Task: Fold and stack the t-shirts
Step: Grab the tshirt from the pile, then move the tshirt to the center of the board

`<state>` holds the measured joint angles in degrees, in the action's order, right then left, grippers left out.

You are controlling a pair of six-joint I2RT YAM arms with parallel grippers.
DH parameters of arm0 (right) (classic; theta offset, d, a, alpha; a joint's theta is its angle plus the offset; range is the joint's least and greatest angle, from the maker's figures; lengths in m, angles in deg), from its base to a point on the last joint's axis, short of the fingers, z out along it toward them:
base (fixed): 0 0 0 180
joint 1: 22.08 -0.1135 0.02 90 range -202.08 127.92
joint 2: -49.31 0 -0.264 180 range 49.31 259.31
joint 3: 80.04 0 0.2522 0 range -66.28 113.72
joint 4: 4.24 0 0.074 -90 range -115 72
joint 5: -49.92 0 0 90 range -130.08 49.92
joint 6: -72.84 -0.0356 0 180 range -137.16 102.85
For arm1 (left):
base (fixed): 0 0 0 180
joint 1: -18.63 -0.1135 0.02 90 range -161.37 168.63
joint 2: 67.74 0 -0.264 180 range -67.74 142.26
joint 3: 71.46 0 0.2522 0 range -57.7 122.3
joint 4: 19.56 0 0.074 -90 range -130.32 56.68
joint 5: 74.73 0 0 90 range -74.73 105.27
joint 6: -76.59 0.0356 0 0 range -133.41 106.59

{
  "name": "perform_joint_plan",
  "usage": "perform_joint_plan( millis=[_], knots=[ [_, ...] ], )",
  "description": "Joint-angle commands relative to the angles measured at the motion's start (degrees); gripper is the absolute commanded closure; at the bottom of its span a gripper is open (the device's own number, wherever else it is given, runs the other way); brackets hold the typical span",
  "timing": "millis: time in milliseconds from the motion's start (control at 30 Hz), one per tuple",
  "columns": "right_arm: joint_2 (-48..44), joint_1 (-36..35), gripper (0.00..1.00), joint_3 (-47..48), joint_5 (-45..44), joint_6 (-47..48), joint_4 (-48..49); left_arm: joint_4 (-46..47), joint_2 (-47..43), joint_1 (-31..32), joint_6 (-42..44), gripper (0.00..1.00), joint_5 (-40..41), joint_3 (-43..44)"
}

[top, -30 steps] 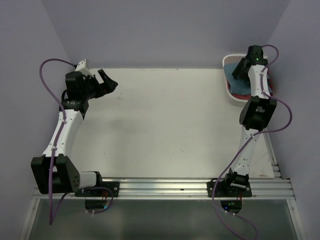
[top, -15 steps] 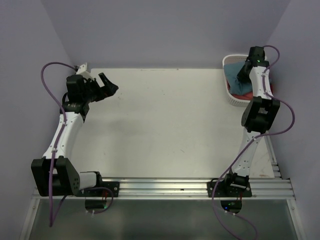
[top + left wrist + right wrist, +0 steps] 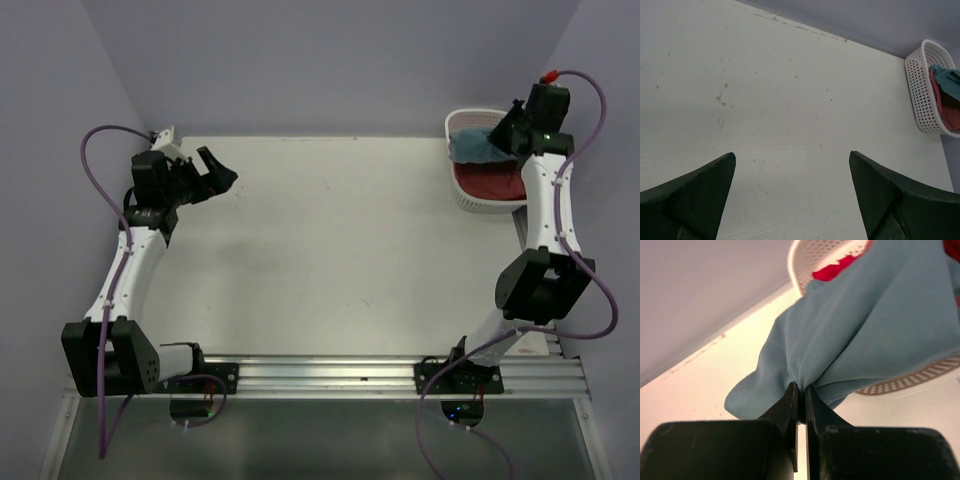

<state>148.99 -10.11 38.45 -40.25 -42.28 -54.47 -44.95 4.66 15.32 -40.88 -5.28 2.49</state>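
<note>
White table (image 3: 340, 250), basket (image 3: 466, 199) far-right corner

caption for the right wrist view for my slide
The right gripper shut on a fold of the teal-blue t-shirt, which drapes over the rim of the white basket, red t-shirt behind it.

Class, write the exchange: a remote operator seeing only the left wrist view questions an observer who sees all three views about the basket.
Operator: Has the right arm gripped anything?
Observer: Yes. The right gripper is shut on a bunched fold of the teal t-shirt.
Operator: Is that shirt clear of the basket?
Observer: No; the cloth runs from the grip back into the white basket.
Operator: Where is my arm?
Observer: The left gripper hangs open over the table's far left corner.
</note>
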Motion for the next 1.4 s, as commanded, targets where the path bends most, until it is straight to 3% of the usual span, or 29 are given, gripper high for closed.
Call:
perform_joint_plan(
  millis=[0, 233, 333, 600, 667, 700, 733, 867, 900, 933, 967, 1033, 1100, 1367],
  knots=[
    [-7.6, -0.6, 1.00, -4.5, 13.1, -2.0, 8.5, 1.2, -2.7, -0.1, -0.1, 0.00, -0.7, 0.3],
    [-10.8, -3.7, 1.00, -7.9, 36.7, -0.5, 9.3, 0.1, -6.5, -0.2, -0.5, 0.00, -0.3, 0.2],
    [-10.2, -9.0, 1.00, -8.1, 47.0, 2.5, 6.6, -0.6, -7.9, -0.1, -0.7, 0.00, -0.3, -0.1],
    [-7.4, -26.3, 1.00, -7.3, 57.0, 9.4, 0.8, -3.7, -11.9, -0.1, 0.2, 0.00, 1.3, 0.3],
    [-4.9, -30.9, 1.00, -6.0, 57.4, 14.9, -4.9, -4.3, -12.6, -0.1, 0.3, 0.00, 1.6, 0.5],
    [-4.0, -32.0, 1.00, -5.2, 55.9, 17.0, -7.8, -4.5, -13.2, -0.1, 0.4, 0.00, 1.7, 0.6],
    [-3.4, -33.4, 1.00, -4.7, 47.9, 17.6, -10.5, -5.0, -13.5, -0.2, 0.7, 0.00, 1.8, 0.8],
    [-2.9, -33.5, 1.00, -4.9, 33.0, 14.4, -11.1, -6.7, -15.0, -0.1, 1.8, 0.00, 3.8, 1.4],
    [-2.3, -33.5, 0.79, -4.1, 29.6, 13.4, -12.2, -7.0, -15.4, -0.2, 1.9, 0.00, 3.9, 1.5],
    [-1.4, -33.5, 0.65, -1.6, 20.6, 12.6, -15.9, -7.1, -15.4, -0.2, 2.0, 0.00, 3.9, 1.5],
    [1.3, -33.5, 0.37, 0.0, 15.9, 11.8, -18.3, -7.3, -15.4, -0.1, 2.0, 0.00, 3.8, 1.6],
    [3.9, -33.5, 0.24, 4.7, 6.3, 9.1, -25.8, -7.5, -15.6, -0.1, 1.8, 0.00, 3.2, 1.5],
    [4.4, -33.6, 0.17, 5.1, 0.8, 8.3, -27.2, -7.6, -15.8, -0.1, 1.8, 0.00, 3.0, 1.3],
    [-3.0, -33.6, 0.16, -0.4, -2.8, 6.0, -22.9, -14.8, -12.3, 1.4, 7.7, 0.00, -6.7, -0.5]
  ],
)
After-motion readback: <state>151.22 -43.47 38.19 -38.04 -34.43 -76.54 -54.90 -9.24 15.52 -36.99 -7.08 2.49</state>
